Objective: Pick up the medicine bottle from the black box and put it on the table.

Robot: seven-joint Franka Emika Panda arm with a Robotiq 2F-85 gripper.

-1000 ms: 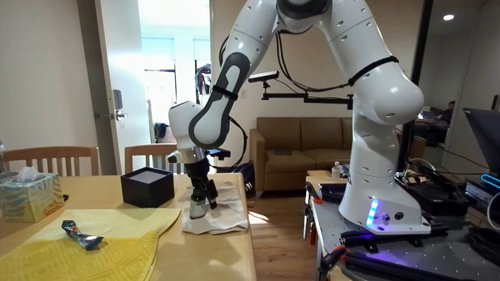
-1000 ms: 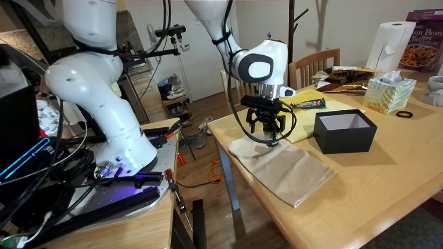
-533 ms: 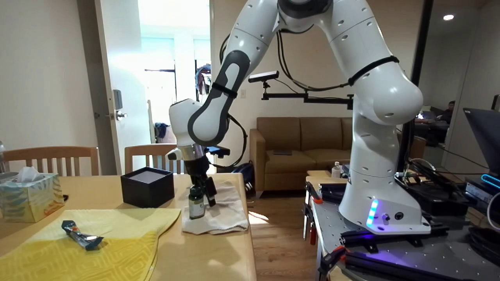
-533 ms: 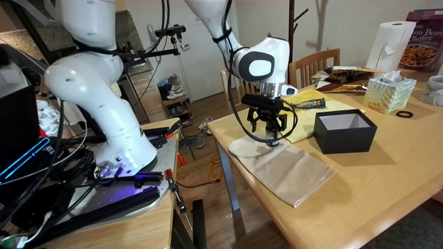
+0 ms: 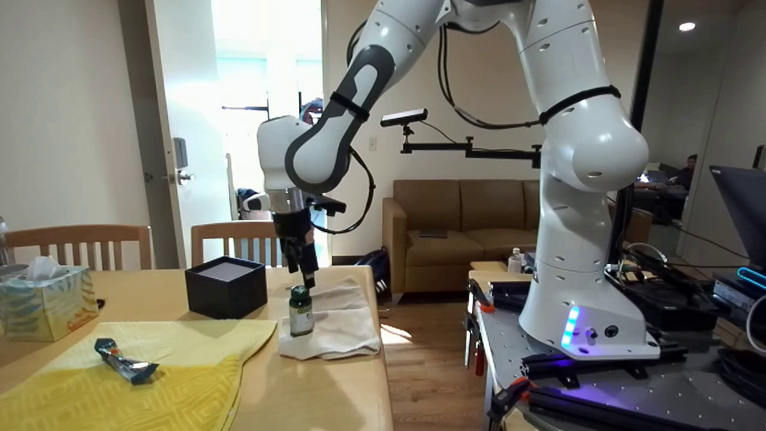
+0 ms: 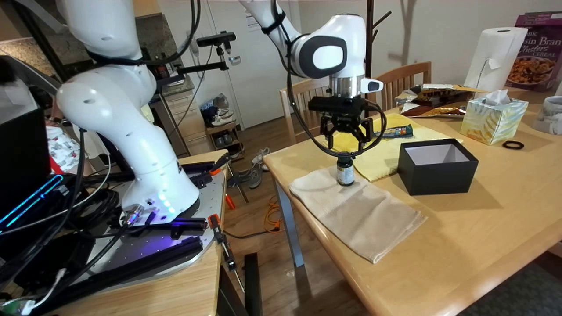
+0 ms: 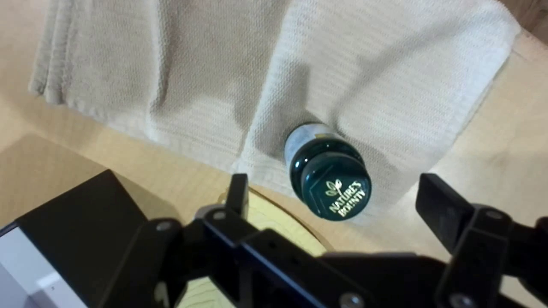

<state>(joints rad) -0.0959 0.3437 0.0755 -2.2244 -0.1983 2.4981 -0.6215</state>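
Observation:
The medicine bottle [image 5: 301, 316] is dark green with a pale label and a green cap. It stands upright on a beige cloth [image 5: 344, 329] on the wooden table [image 5: 317, 398]; it also shows in an exterior view [image 6: 345, 174] and in the wrist view [image 7: 319, 147]. My gripper [image 7: 333, 188] is open and empty, with its fingers apart on either side of the cap in the wrist view. In both exterior views the gripper [image 5: 303, 278] [image 6: 346, 148] is above the bottle. The black box [image 6: 439, 177] stands open on the table with a pale inside.
A yellow cloth [image 5: 179, 392] with a wrapped bar [image 5: 125, 361] lies near the box. A tissue box [image 6: 494, 118], paper towel roll [image 6: 496, 61], cereal box [image 6: 533, 57] and black ring [image 6: 513, 145] are farther along. The gripper's cable [image 6: 303, 127] loops beside it.
My gripper was low at the bottle's top one second ago. It has risen to above the bottle, mostly in the last half second. The bottle stays standing on the beige cloth.

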